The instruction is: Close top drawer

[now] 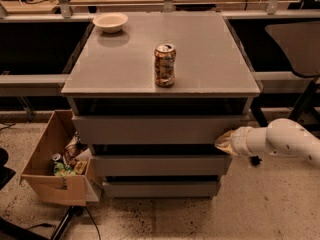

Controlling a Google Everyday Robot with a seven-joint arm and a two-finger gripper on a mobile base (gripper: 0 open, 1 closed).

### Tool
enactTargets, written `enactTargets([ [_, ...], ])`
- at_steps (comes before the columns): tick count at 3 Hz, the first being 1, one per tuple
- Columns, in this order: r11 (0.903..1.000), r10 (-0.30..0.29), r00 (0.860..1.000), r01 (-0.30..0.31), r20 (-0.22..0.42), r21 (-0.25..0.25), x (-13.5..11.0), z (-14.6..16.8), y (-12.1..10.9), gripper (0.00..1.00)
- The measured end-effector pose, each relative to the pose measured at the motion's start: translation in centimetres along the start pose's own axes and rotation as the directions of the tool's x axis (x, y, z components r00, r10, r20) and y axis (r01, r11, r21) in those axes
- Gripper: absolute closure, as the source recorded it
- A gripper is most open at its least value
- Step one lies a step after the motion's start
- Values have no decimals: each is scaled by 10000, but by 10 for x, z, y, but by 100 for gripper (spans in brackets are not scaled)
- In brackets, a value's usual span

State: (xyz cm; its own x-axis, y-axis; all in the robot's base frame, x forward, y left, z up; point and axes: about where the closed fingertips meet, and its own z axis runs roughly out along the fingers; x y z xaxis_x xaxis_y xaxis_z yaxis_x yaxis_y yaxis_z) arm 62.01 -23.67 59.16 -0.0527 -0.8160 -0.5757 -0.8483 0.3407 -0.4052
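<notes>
Pincer rests against the right end of the top drawer, just under the table; I can't tell whether it's spread or pressed together. On the table I see a bowl at the back left and a can near the middle.

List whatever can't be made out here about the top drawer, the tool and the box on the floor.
All in the camera view:
- Top drawer interior: hidden beneath the cabinet top; only a dark gap shows.
- Tool, by the drawer front's lower right corner: whether it touches the front, and whether it's spread or pressed together, cannot be told.
- Arm: cut off by the right edge.
- Cardboard box contents: partly hidden by its near wall.
</notes>
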Motion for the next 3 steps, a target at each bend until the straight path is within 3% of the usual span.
enactTargets([
  [1, 10000, 0, 10000, 0, 1, -1, 0, 0, 0, 29],
  [3, 9997, -214, 9996, 211, -187, -131, 0, -14, 12, 75],
])
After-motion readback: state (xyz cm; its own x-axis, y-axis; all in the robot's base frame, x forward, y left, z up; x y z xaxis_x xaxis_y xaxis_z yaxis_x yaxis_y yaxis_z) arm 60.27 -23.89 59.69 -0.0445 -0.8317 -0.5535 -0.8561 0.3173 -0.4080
